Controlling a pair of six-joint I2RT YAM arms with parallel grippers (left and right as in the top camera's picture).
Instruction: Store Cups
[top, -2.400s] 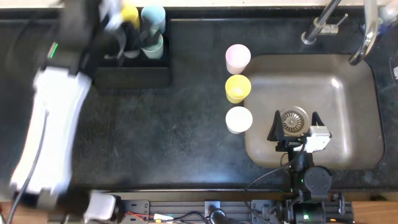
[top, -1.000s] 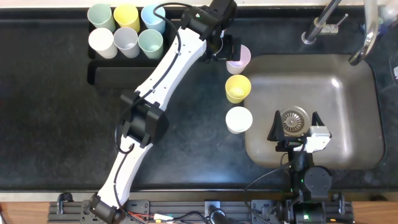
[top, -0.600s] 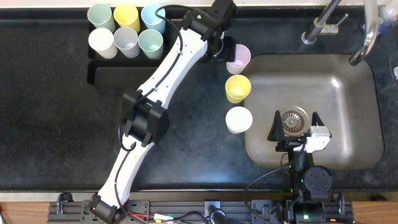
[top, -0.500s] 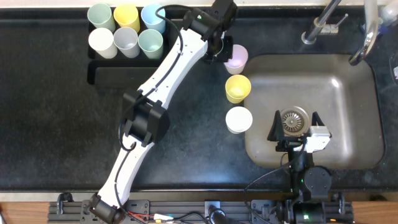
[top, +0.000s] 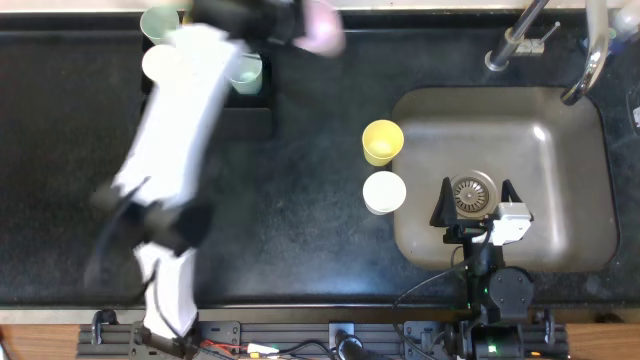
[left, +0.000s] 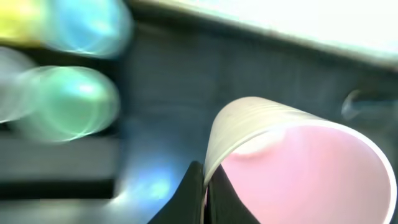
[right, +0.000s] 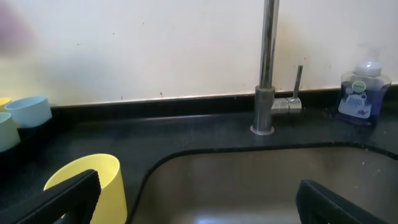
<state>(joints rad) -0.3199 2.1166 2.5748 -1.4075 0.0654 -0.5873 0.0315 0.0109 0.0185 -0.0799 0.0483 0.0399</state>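
Pink cup (left: 292, 168) is clamped by its rim in my closed left hand (left: 204, 190), held above the dark desk (top: 300, 200) near the green cup (left: 74, 102) and blue cup (left: 87, 28) standing at the back.

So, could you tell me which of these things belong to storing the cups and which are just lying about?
Part of the job:
- pink cup, held in the left gripper
- yellow cup
- white cup
- black tray with the stored cups

Just lying about:
- sink
- tap
- soap bottle
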